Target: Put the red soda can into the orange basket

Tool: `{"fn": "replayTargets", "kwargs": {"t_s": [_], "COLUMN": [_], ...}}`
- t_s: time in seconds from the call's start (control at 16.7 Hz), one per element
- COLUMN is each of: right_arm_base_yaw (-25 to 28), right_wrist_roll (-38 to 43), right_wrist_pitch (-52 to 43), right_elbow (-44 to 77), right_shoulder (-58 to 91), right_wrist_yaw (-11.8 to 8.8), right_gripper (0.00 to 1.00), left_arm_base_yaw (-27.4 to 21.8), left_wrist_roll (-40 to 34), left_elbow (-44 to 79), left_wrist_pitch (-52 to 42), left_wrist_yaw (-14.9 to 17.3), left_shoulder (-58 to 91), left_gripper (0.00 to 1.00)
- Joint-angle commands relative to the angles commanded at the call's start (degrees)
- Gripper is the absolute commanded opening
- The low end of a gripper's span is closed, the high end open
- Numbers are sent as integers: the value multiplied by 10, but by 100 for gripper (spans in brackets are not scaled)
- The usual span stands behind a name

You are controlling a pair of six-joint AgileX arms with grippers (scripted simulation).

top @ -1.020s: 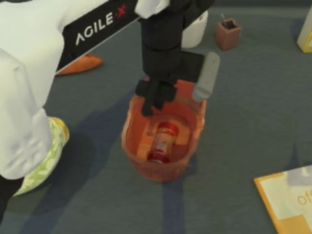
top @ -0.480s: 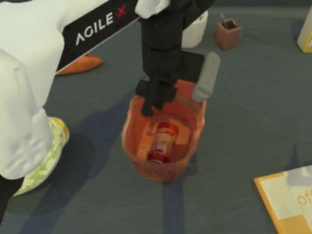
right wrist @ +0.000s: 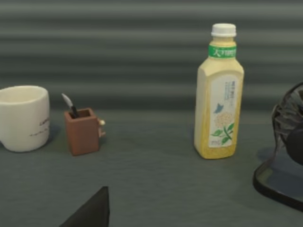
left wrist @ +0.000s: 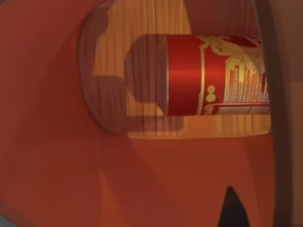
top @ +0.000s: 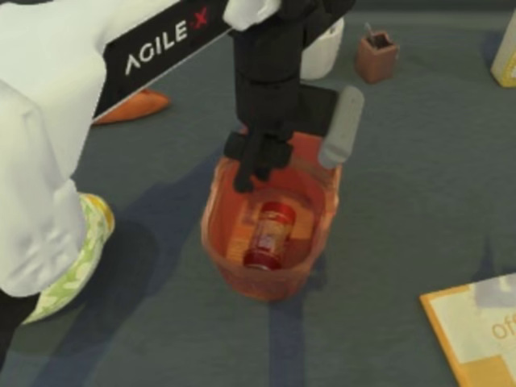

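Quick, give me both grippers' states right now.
Left gripper: over the orange basket, holding it by its back rim; red soda can lies on the basket floor; open or shut cannot be told.
Right gripper: only a fingertip in view.

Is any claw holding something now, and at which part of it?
The left claw holds the orange basket by its back rim. The can lies on its side in the basket; the left claw is above it, apart.

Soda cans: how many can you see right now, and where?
1. The red soda can lies on its side on the floor of the orange basket, just below the left hand. The left arm hides part of the table, so another could be covered.
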Motion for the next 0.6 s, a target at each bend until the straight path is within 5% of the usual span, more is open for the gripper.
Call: {"fn": "replayTargets", "kwargs": {"t_s": [0.6], "right_arm_base_yaw": [0], "right_wrist_roll": [0], "right_wrist_pitch": [0], "right_elbow": [0], "right_shoulder": [0], "right_wrist_yaw": [0], "right_gripper": [100], "left_arm_base_yaw": [28], "left_wrist_roll": [20], "left_elbow": [119], "left_wrist_pitch": [-112], "left_wrist_yaw": [0], "left_shoulder": [9], "left_gripper": [0]}}
